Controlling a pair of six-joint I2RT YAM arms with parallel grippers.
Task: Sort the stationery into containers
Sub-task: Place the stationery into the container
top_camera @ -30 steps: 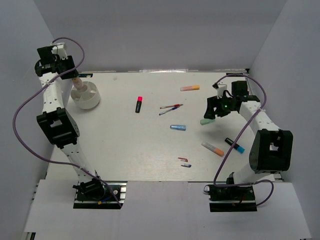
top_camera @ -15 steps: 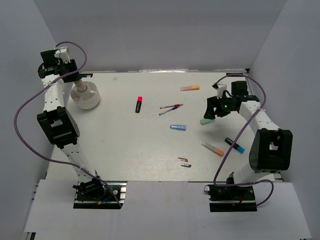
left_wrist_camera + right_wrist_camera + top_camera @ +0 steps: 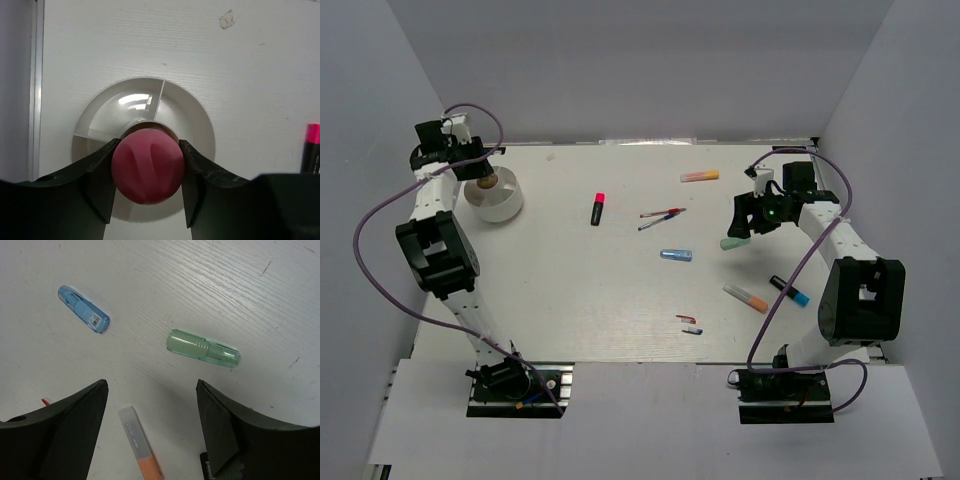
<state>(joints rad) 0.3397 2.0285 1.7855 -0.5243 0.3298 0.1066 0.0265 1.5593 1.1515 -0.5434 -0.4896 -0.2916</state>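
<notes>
My left gripper is shut on the pink round-topped stick and holds it upright over the middle of the white divided bowl. In the left wrist view the gripper has its jaws pressed on both sides of the pink top, with the bowl under it. My right gripper is open and empty above the table. In the right wrist view this gripper hovers just short of a mint marker, which also shows from above.
Loose on the table are a black-and-pink highlighter, an orange highlighter, two thin pens, a blue marker, an orange marker, a black-and-blue marker and a small red pen. Grey walls surround the table.
My left gripper has moved right and down with the pink stick, from higher above the bowl to closer over it. The right arm has not moved.
</notes>
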